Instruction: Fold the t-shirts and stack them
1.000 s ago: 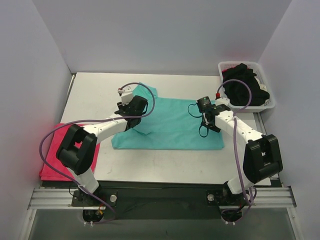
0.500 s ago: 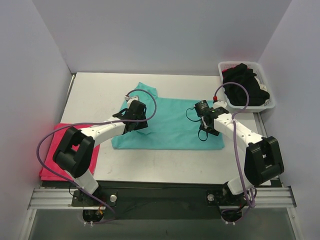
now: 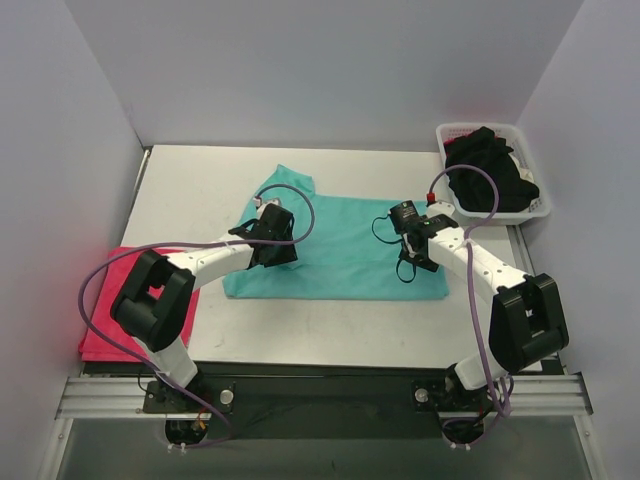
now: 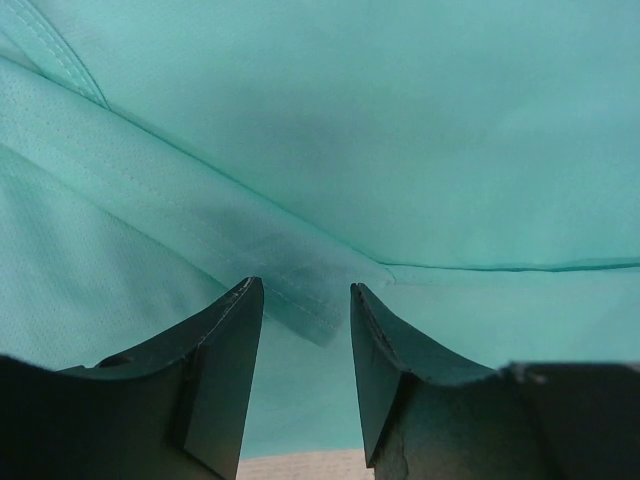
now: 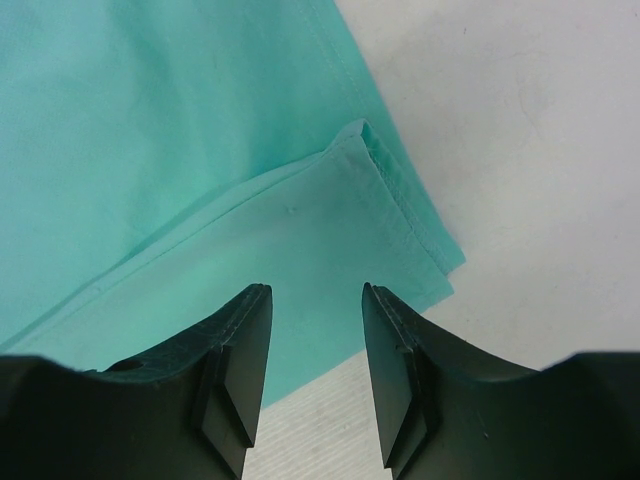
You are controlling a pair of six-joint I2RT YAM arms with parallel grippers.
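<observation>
White-walled cell, pale grey worktop (image 3: 330, 330). Teal t-shirt (image 3: 345, 255) lies flat mid-worktop, spread sideways, with one sleeve sticking out at its far left corner. Pinkish-red t-shirt (image 3: 100, 305) lies flat at the left edge, below the left arm's elbow. Black t-shirts (image 3: 485, 175) are heaped in the white basket (image 3: 541, 208), far right.

Left tool (image 4: 305, 290): fingers spread, low over the teal shirt's left part. A stitched hem (image 4: 210, 215) runs under the gap. Nothing pinched.

Right tool (image 5: 317, 292): fingers also spread, over the shirt's right end, just inside a doubled corner (image 5: 395, 190) beside bare worktop. Nothing pinched.

Handling call: thin, limp cloth, light, no stiffness. It will drape and drag, and won't hold shape if lifted from one point. Slip risk looks low. The main risks are catching only the top layer or bunching it.

Best holds look like the hems and corners, where the cloth is doubled and stitched. One tool per end on the same edge, lifted together, should land the fold line straight. Go low enough to catch all layers.

Teal fold looks unfinished, and I'd say stacking hasn't started.
</observation>
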